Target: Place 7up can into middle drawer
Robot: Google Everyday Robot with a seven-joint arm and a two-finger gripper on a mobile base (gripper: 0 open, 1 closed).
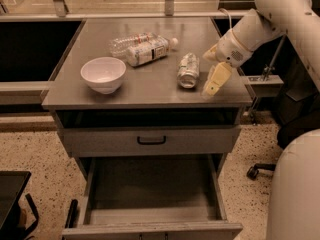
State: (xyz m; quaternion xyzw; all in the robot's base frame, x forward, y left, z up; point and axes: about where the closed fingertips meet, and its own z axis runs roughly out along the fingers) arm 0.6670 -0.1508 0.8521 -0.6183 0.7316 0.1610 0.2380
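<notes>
Over by the worktop's (150, 91) left front corner sat a white bowl (103, 74), round, smooth and glazed-looking, mouth up and well out of the arm's way. Moving right, two clear plastic bottles lay on their sides toward the back edge. The crinkly unlabelled bottle (129, 42) lay behind the white-labelled bottle (150, 51), the pair touching or close to it.

And there was the 7up can (188, 70), on its side on the right half of the worktop, shiny metal end turned toward the front edge. Its silvery skin carried pale green-and-white print and looked a little dented. Lying down like that, it could well roll if nudged, so I'd judge a grip across its body the safer bet.

Just beside it on the right hung the gripper (210, 72), over the front right corner. Its pale yellow jaws were spread and empty, angled down toward the worktop and not touching the can. That read as the approach, with the grasp not yet made. The white arm (260, 26) sloped in from the right.

Below the worktop, the top drawer (150, 143) was shut, with a flat grey front and a black loop handle. Under that, the middle drawer (150, 191) stood pulled right out, a deep grey metal box with a bare floor, ready to receive the can from above.
</notes>
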